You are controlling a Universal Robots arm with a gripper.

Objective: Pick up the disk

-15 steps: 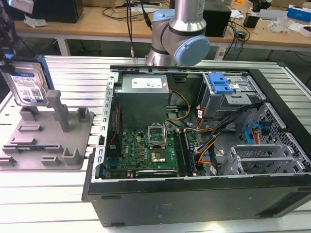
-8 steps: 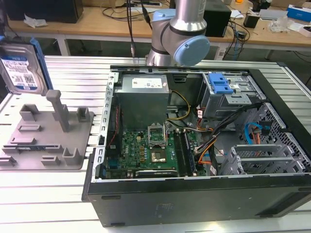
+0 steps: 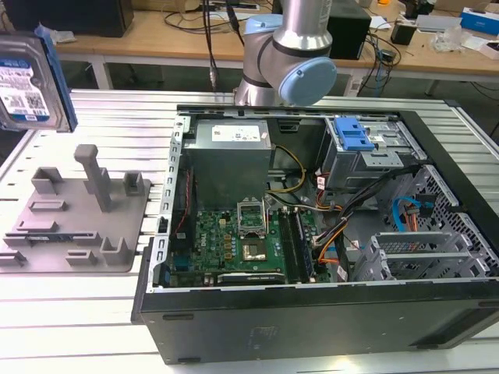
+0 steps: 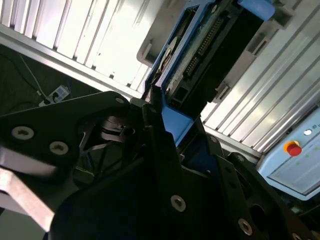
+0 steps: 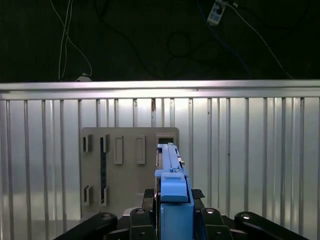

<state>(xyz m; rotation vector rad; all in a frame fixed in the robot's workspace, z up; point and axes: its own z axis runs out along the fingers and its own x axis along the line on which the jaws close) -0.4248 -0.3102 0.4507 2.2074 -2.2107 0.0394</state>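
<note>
Claw [image 5: 172,217] was clamped on the disk [image 3: 30,82], held high above the grey fixture [image 3: 78,210]; a thin edge grip risked it slipping.

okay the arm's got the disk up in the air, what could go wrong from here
1. The gripper grips the disk only at one blue-railed edge, so it could tilt or slip.
2. The disk hangs above the grey fixture; a drop might hit its upright posts.
3. The open computer case stands close beside it.
</note>
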